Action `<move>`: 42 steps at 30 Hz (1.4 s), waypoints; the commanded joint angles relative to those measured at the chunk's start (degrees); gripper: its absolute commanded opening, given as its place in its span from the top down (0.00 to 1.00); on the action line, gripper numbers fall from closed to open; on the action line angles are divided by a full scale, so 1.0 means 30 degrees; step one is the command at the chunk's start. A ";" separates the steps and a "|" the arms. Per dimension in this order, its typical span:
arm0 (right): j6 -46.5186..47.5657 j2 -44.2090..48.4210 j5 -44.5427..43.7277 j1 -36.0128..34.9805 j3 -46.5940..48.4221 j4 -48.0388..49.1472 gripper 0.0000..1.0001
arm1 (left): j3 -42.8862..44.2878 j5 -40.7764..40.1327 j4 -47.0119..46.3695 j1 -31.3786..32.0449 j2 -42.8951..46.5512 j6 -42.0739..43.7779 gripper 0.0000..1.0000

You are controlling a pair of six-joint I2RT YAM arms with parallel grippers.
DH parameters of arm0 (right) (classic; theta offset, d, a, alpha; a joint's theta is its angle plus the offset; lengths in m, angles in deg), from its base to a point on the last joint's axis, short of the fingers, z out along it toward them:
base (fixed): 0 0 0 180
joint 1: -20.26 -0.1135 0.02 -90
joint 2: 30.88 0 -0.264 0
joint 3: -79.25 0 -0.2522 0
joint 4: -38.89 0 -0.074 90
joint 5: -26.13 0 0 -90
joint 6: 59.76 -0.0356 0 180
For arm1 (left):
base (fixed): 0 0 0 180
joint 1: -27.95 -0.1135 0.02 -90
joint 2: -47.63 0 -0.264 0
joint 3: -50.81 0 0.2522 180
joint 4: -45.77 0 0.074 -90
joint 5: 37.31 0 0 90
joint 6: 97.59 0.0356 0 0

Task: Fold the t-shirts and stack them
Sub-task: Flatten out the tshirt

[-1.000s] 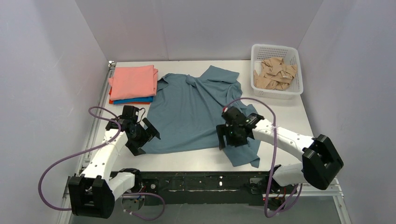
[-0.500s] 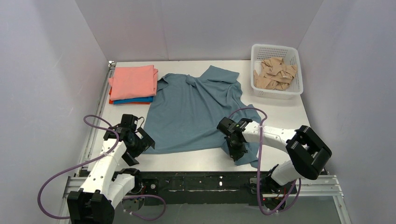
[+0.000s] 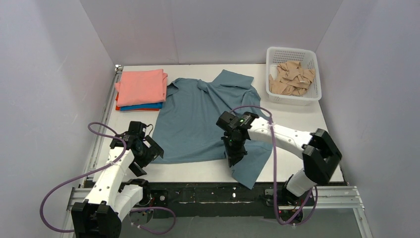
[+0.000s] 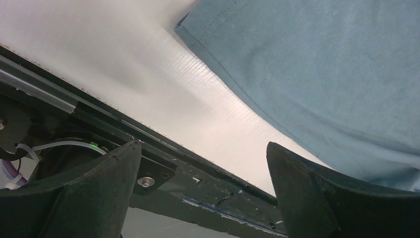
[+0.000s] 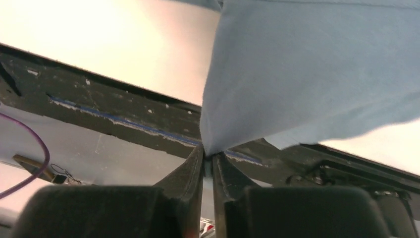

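A dusty grey-blue t-shirt [image 3: 198, 116] lies spread across the middle of the table, collar toward the back. My right gripper [image 3: 233, 160] is shut on its near right corner, and a fold of cloth [image 5: 307, 74] runs up from the pinched fingertips [image 5: 210, 156] and drapes toward the table's front edge. My left gripper [image 3: 148, 157] stands open beside the shirt's near left corner [image 4: 322, 64], with nothing between its fingers [image 4: 84, 193]. At the back left sits a stack of folded t-shirts: salmon-pink [image 3: 142, 87] on top, bright blue [image 3: 141, 106] and orange-red [image 3: 118, 107] edges beneath.
A white plastic basket [image 3: 317, 74] of beige pieces [image 3: 291, 78] stands at the back right. The black front rail [image 4: 208, 173] runs along the table's near edge just under both grippers. Grey walls enclose the table on three sides.
My right gripper has shut on the shirt's near right corner and carried it leftward, dragging the cloth over. My left gripper dropped nearer to the front edge, then held still, open.
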 commanded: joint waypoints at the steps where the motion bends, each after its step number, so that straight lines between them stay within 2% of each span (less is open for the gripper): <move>1: 0.0273 -0.2544 0.1767 -0.0587 0.1268 0.1778 0.67 | 0.0328 -0.0524 0.2660 0.0051 -0.0109 0.0054 0.01; 5: 0.0601 -0.1292 0.0414 -0.0910 0.1389 0.1955 0.27 | 0.0362 -0.1612 0.3322 0.0050 -0.0014 -0.0248 0.00; 8: 0.0567 0.1048 -0.1847 -0.0896 -0.0015 0.1816 0.19 | 0.0004 -0.1855 0.3042 0.0050 -0.0480 -0.0505 0.00; 11: 0.0351 0.2900 -0.2392 -0.0791 -0.2128 0.1968 0.17 | -0.0422 -0.2335 0.2155 -0.0069 -0.1058 -0.0686 0.00; 18: -0.0624 0.5811 -0.1412 -0.0706 -0.6226 0.3305 0.18 | -0.1194 -0.2492 -0.1611 -0.0590 -0.3000 -0.0472 0.00; 23: -0.0126 0.6884 -0.1590 -0.0706 -0.7351 0.4003 0.18 | -0.1448 -0.3297 -0.3412 -0.1037 -0.4924 -0.0213 0.15; 26: 0.0065 0.6805 -0.1543 -0.0706 -0.7394 0.4329 0.19 | -0.1826 -0.2901 -0.4598 -0.1141 -0.5769 -0.0347 0.23; 35: 0.0546 0.6284 -0.1715 -0.0706 -0.7341 0.4177 0.20 | -0.2568 -0.2133 -0.6173 -0.1150 -0.7914 -0.0696 0.35; 39: 0.0528 0.6309 -0.1852 -0.0706 -0.7363 0.4119 0.21 | -0.2542 -0.1904 -0.6402 -0.1151 -0.8442 -0.0687 0.52; 40: 0.0516 0.6295 -0.1821 -0.0706 -0.7406 0.4104 0.22 | -0.2566 -0.1858 -0.6471 -0.1151 -0.8456 -0.0681 0.57; 42: 0.0762 0.6267 -0.1523 -0.0811 -0.7594 0.4321 0.24 | -0.2638 -0.1664 -0.6684 -0.1151 -0.8443 -0.0518 0.75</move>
